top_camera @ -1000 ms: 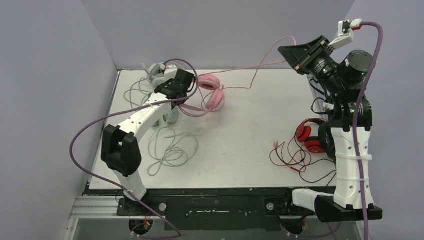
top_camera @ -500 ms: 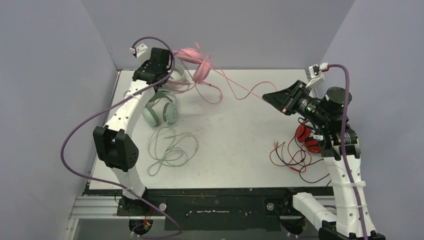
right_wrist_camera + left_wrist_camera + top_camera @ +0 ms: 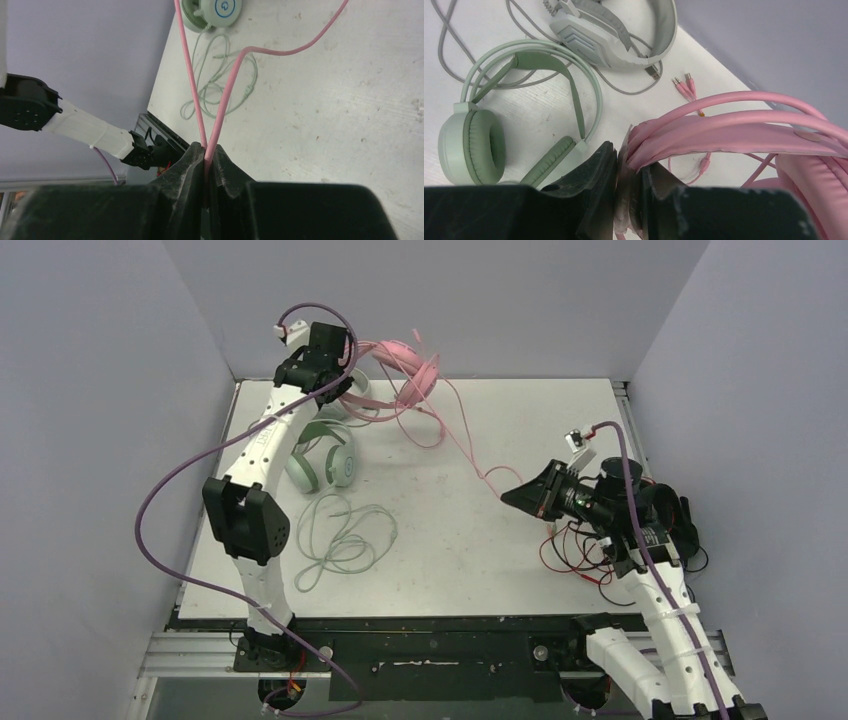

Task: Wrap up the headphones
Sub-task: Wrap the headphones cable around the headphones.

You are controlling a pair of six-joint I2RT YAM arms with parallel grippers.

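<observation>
Since a second ago the right hand [image 3: 205, 152] sits lower and nearer, clamped on the pink cable [image 3: 190, 75]; the left hand [image 3: 628, 162] grips the pink headphones [image 3: 415, 388] by the headband, lifted above the surface's [image 3: 480, 570] far-left corner

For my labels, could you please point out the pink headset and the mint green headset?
pink headset [image 3: 734, 136]: left wrist view, padded headband.
mint green headset [image 3: 483, 147]: left wrist view, ear cushion.

White arms [image 3: 268, 440], black joints [image 3: 247, 525], black pincers [image 3: 626, 160] [image 3: 206, 149], purple cables [image 3: 139, 528].
</observation>
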